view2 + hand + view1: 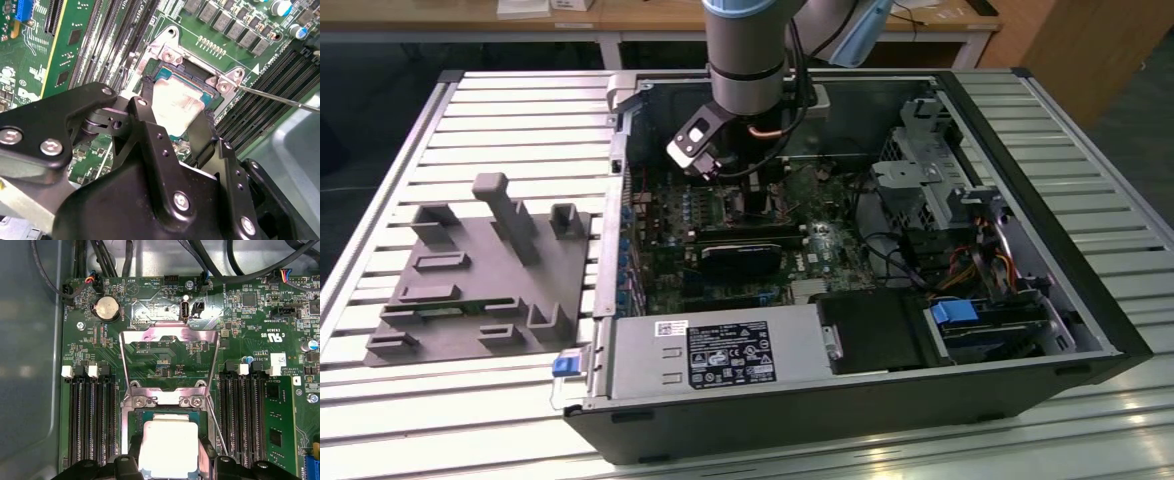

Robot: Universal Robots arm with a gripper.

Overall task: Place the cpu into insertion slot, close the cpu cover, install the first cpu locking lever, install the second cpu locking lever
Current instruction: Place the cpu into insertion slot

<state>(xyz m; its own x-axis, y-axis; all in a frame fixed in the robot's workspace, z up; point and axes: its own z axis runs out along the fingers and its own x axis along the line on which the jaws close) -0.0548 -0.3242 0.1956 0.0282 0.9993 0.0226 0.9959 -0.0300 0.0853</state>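
exterior view takes in an open computer case [1067, 300] lying on its side on a slatted table [520, 100], with a grey moulded fixture [480, 270] beside it towards the exterior view's left. the arm [754, 50] reaches straight down into the case, and the gripper [754, 195] sits low over the green motherboard [834, 250].

in the first wrist view the long black memory slots [92, 420] run on both sides of the socket area. the cpu cover [170, 335] is swung up and open, and the board shows through its square window. below its hinge, the insertion slot [170, 415] shows as a dark edge around the chip. the cpu [167, 440], silvery top up, lies square over the slot and inside its outline. it seems to rest in the slot, though i cannot tell whether it is fully seated or just above.

in both wrist views the gripper [175, 115] is closed on the cpu [172, 97]. its black fingers [200, 137] press against two opposite edges of the chip. a thin wire locking lever [280, 97] stands out at an angle from the socket's corner, unlatched and apart from the cover.
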